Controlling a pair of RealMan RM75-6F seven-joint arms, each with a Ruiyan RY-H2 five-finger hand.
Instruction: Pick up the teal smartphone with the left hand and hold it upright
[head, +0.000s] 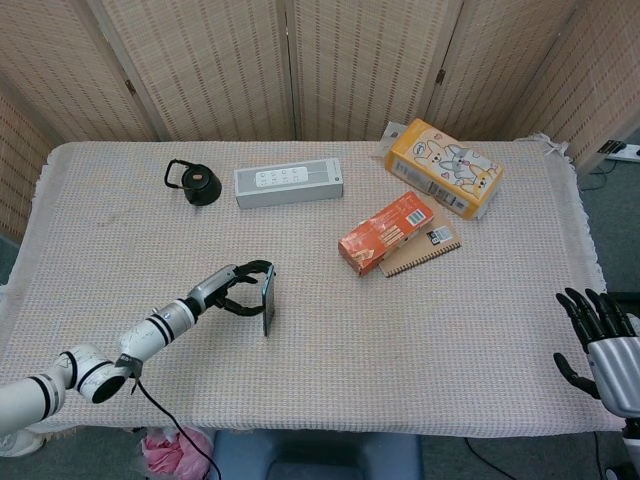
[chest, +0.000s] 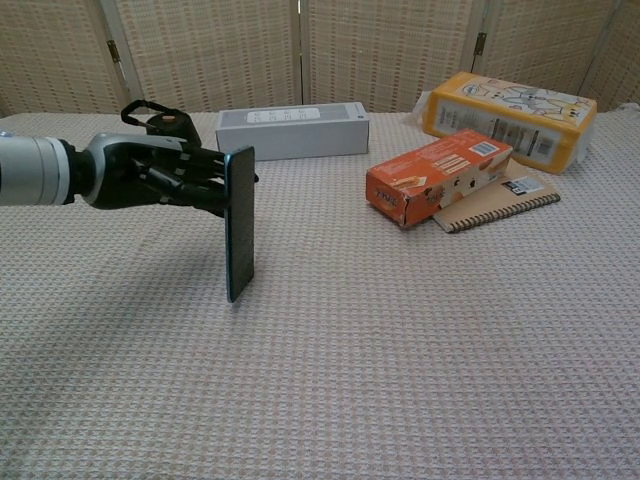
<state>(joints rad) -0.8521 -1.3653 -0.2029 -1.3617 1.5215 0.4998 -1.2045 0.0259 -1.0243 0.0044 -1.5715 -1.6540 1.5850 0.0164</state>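
The teal smartphone (chest: 238, 222) is held upright in the air above the woven tablecloth, its flat face turned toward the chest camera's right; from the head view the teal smartphone (head: 267, 298) appears as a thin dark slab. My left hand (chest: 165, 174) holds it near the top from the left side, fingers curled around its upper edge; the same left hand (head: 235, 285) reaches in from the lower left. My right hand (head: 605, 345) hangs off the table's right edge, fingers spread, holding nothing.
A grey speaker bar (chest: 292, 130) and a black lid with a loop (chest: 165, 128) lie behind the phone. An orange box (chest: 440, 174) on a spiral notebook (chest: 503, 203) and a yellow cartoon carton (chest: 512, 119) sit at the back right.
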